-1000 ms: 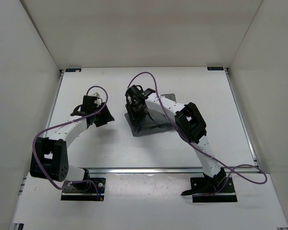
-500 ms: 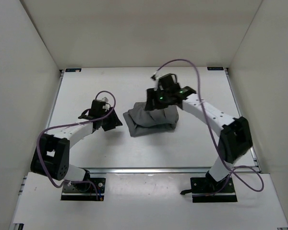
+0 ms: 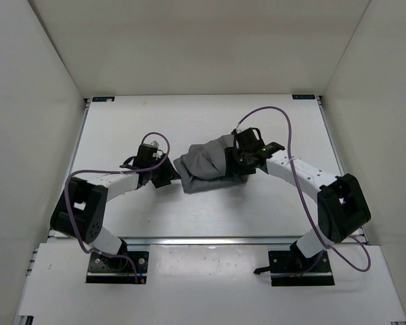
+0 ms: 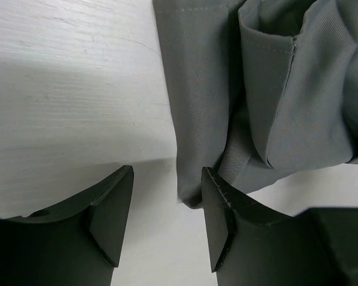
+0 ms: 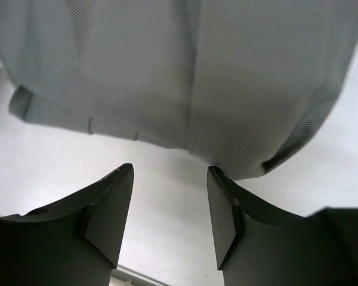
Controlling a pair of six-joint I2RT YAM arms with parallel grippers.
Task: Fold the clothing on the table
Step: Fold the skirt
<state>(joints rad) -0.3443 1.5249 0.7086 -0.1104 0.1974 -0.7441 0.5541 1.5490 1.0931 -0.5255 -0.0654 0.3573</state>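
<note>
My left pincer and right pincer are both gaping, gripping nothing, at the 2 ends of the plain dark grey pleated fabric garment.

It is lying rumpled near the middle of the flat white tabletop; a hem corner is sitting just beside 1 left finger, while the right one is facing the opposite edge. I am judging it light, limp and slightly slippery, so I am favouring a pinch on a doubled hem corner.
</note>
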